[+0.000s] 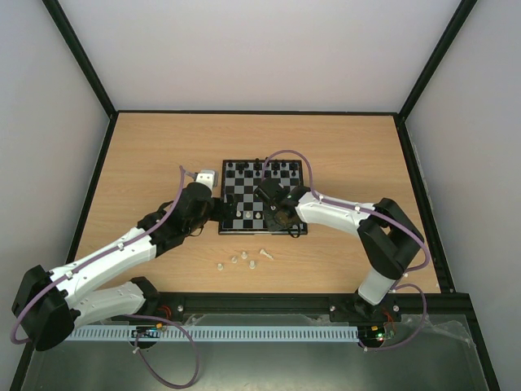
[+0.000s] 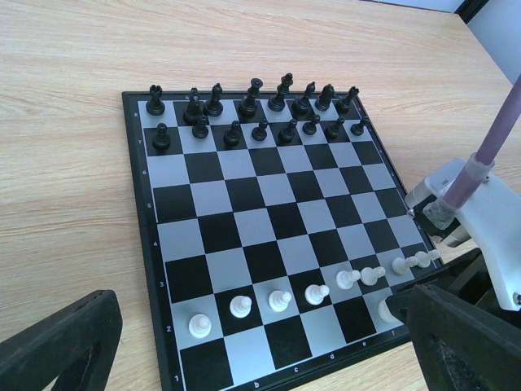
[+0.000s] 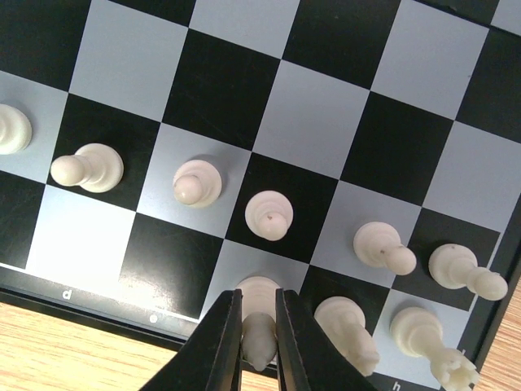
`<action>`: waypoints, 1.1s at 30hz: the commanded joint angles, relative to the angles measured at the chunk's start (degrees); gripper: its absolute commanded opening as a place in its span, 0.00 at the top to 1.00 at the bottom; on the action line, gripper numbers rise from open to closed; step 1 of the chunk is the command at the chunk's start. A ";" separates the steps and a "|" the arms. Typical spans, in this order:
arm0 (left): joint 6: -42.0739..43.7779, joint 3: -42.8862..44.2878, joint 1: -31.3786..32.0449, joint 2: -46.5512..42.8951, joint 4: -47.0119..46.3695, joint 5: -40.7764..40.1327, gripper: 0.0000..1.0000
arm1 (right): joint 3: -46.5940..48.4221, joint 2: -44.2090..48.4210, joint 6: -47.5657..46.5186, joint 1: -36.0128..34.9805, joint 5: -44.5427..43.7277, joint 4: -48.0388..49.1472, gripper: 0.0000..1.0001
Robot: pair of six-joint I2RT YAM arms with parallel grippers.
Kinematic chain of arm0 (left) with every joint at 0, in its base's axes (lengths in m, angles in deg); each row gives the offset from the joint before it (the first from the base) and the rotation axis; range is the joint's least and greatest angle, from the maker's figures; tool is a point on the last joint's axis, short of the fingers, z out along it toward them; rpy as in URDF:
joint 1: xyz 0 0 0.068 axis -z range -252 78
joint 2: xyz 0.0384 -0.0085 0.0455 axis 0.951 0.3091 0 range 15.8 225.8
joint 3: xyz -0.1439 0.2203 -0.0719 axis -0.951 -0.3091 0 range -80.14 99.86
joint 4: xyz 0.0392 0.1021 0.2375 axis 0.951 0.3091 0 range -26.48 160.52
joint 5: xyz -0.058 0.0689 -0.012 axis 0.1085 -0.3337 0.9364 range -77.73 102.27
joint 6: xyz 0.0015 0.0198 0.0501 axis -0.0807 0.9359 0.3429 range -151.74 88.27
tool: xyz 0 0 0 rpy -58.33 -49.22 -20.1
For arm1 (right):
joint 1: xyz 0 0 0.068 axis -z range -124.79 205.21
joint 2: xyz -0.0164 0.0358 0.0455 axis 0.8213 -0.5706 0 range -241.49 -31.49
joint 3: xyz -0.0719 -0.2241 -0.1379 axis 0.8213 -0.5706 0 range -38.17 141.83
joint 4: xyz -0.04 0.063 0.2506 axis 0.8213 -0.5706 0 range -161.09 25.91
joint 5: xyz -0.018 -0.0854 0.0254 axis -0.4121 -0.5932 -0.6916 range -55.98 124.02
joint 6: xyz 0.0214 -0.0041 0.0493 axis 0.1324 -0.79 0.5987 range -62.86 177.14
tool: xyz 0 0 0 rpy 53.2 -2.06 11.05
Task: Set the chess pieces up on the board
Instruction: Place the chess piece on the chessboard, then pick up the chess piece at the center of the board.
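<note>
- The right gripper has its jaws clenched on a white piece at the board's near edge, on the back row roughly midway between the printed d and h. Can't tell if the base is actually down on the square or a hair above it.
- The left gripper sits at the board's left edge with its jaws fully released and nothing between them.
- The other pieces: 8 white pawns line the row just behind the board's near row, and the black pieces fill the 2 far rows. About 5 loose white pieces lie on the desk just off the board's near edge, so I'd say the job's well along but not done.
- What could go wrong: the neighbour piece stands right beside the held one, toward the board's h corner. When the jaws spread, the outer one could clip it and knock it over.
- Also, the grasp is on the upper part of the piece. If it isn't flat on the square at release, it probably topples into the pawns.
- Views: only the right wrist view shows the actual pinch and how tight the spacing is. From above, the arm covers that spot.
- Only the top view shows the loose pieces on the desk.
- The left wrist view gives the whole pawn row and the black side, which the right wrist view crops out.
</note>
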 commanded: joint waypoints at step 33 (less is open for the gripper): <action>-0.27 -0.66 -0.33 -0.63 -0.14 -1.68 0.01 | -18.11 29.53 7.39 -11.48 8.34 3.30 0.61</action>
